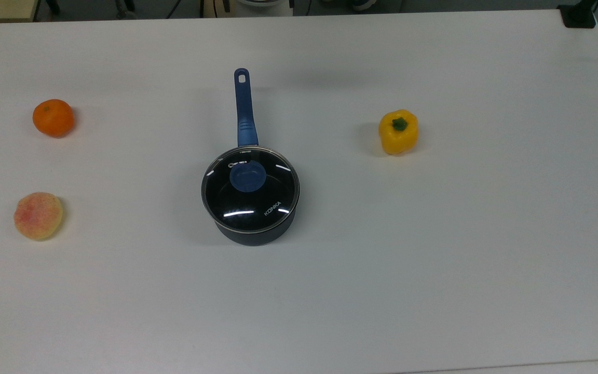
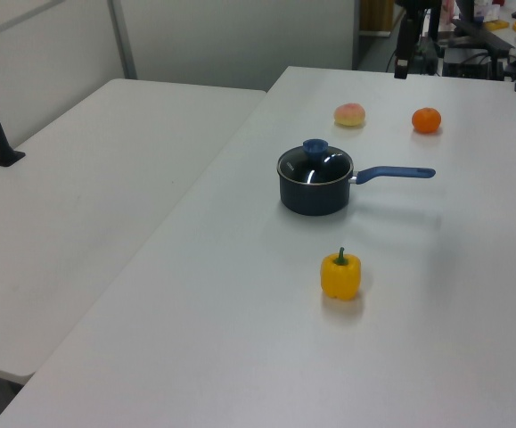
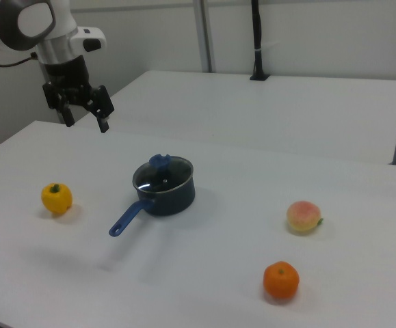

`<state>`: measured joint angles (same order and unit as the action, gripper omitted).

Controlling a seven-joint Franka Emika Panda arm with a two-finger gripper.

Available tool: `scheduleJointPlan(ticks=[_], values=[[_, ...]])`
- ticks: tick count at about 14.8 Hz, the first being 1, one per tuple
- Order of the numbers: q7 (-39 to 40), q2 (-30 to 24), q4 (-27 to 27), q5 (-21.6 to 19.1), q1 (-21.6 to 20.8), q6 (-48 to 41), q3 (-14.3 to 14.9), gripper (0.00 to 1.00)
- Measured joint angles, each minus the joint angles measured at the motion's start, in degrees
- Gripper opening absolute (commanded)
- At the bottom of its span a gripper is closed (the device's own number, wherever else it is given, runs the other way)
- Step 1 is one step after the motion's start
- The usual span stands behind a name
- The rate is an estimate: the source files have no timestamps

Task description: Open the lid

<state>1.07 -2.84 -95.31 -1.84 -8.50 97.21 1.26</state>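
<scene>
Top view: white bench [image 1: 434, 259]. Lid [image 1: 250, 189] sits closed on the dark blue saucepan [image 1: 255, 234] near the middle, blue knob [image 1: 247, 176] up, pan handle [image 1: 243, 106] running toward the frame's top. Orange [image 1: 53, 118] and peach [image 1: 38, 215] well off to the top view's left, yellow pepper [image 1: 398, 132] to the top view's right.

Left view: same bench, with a second white table [image 2: 79, 205] butted against it on the left view's left, and a grey wall behind. Lid [image 2: 315, 163] on the pan, pepper [image 2: 340, 275] nearer the camera, fruit beyond.

Right view: the arm [image 3: 27, 27] is in the upper left corner, wrist angled down. Gripper [image 3: 83, 113] hangs above the bench's far edge, well apart from the lid [image 3: 163, 171]. Jaws spread wide, holding nothing.
</scene>
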Motion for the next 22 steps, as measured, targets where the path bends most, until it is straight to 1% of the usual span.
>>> scheduleJointPlan(ticks=[2,4,9,12,15,22], values=[[2.7,0.8,0.0,0.0,-0.4,-0.6,0.0,1.00],[5.6,2.1,0.5,0.0,-1.1,-3.7,0.0,1.00],[6.1,5.3,2.7,0.0,-2.0,-4.3,0.1,1.00],[6.1,7.8,5.8,0.0,-2.0,-4.0,0.3,1.00],[6.1,10.1,7.6,0.0,-2.0,-0.5,0.6,1.00],[6.1,14.2,7.7,0.0,-1.9,13.6,2.8,1.00]])
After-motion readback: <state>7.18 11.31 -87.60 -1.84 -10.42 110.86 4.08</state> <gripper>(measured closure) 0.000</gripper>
